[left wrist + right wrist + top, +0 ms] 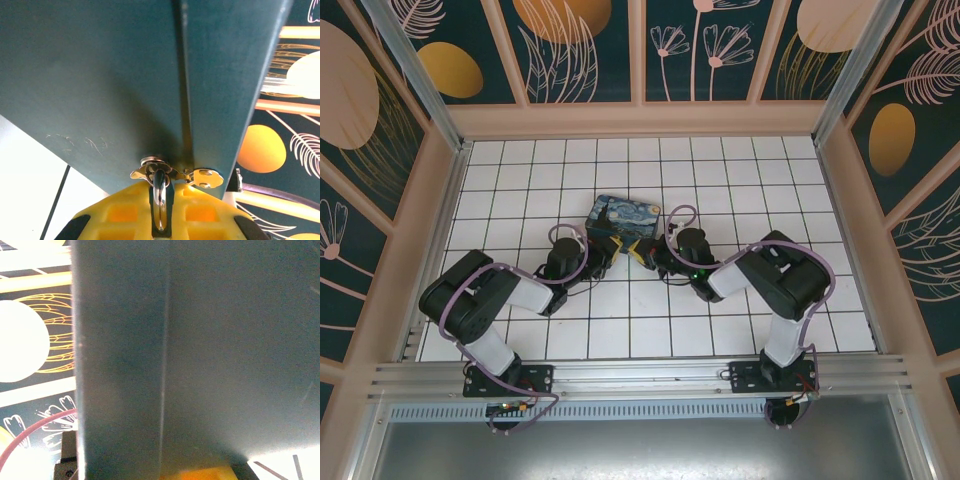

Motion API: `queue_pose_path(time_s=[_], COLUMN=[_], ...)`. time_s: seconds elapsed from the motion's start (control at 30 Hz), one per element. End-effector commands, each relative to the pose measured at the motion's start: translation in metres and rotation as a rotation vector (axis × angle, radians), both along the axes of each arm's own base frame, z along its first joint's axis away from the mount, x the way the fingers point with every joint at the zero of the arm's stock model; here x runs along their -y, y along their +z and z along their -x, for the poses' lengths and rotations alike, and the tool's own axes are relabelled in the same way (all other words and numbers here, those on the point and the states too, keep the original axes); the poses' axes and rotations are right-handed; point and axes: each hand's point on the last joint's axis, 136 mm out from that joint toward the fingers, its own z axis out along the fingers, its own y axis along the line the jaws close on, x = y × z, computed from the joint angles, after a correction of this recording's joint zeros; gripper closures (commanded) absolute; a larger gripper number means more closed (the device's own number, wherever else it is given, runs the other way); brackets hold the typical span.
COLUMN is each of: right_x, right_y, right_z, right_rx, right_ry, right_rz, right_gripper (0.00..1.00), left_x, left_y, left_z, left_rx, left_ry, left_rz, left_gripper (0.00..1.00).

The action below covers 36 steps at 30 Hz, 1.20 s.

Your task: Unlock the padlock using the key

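Note:
In the left wrist view my left gripper [159, 220] has its yellow fingers closed round the thin shiny shackle of the padlock [159, 192]. The shackle passes through a metal hasp [200, 178] on the dark teal side of the painted box [100, 75]. The padlock's body is hidden between the fingers. From above, the left gripper [609, 245] and the right gripper [645, 252] meet at the box's near side. My right gripper [197, 474] is shut and pressed close to the box wall [200, 340], with just a blurred orange fingertip showing. The key is hidden.
The blue-and-yellow painted box [625, 216] stands mid-floor on white tiles [520, 190]. Patterned walls enclose the floor on three sides. Both arms' cables loop beside the box, and a metal rail [640, 378] runs along the near edge.

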Motion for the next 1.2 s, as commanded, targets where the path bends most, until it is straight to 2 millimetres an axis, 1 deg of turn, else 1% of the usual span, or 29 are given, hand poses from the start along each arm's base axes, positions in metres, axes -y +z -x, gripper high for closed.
queue_pose_path(time_s=[0.0,0.23,0.37,0.5,0.63,0.83,0.97,1.07,1.17], right_x=[-0.003,0.001,0.001,-0.006,-0.003,0.017,0.026,0.026,0.019], right_y=[0.004,0.002,0.012,0.022,0.017,0.006,0.001,0.0,0.002], right_z=[-0.009,-0.013,-0.017,-0.019,-0.015,-0.001,0.007,0.009,0.007], right_rx=[0.022,0.019,0.044,0.072,0.06,0.04,0.032,0.029,0.032], right_ry=[-0.038,-0.051,-0.057,-0.031,-0.03,-0.054,-0.062,-0.056,-0.046], right_rz=[-0.028,-0.04,-0.068,-0.076,-0.038,0.023,0.056,0.063,0.058], right_gripper=[1.0,1.0,1.0,1.0,1.0,1.0,1.0,1.0,1.0], left_x=[0.005,0.001,0.002,0.001,-0.002,-0.005,-0.005,-0.004,-0.005], left_y=[0.024,0.025,0.024,0.022,0.019,0.014,0.013,0.013,0.014], left_z=[-0.001,-0.003,-0.003,-0.003,-0.005,-0.007,-0.007,-0.008,-0.007], left_rx=[0.058,0.064,0.066,0.066,0.062,0.056,0.057,0.059,0.065], left_ry=[-0.005,0.015,0.008,0.007,0.024,0.041,0.043,0.039,0.038], left_rz=[0.091,0.078,0.061,0.042,0.024,0.002,-0.004,-0.005,-0.007], left_gripper=[1.0,1.0,1.0,1.0,1.0,1.0,1.0,1.0,1.0])
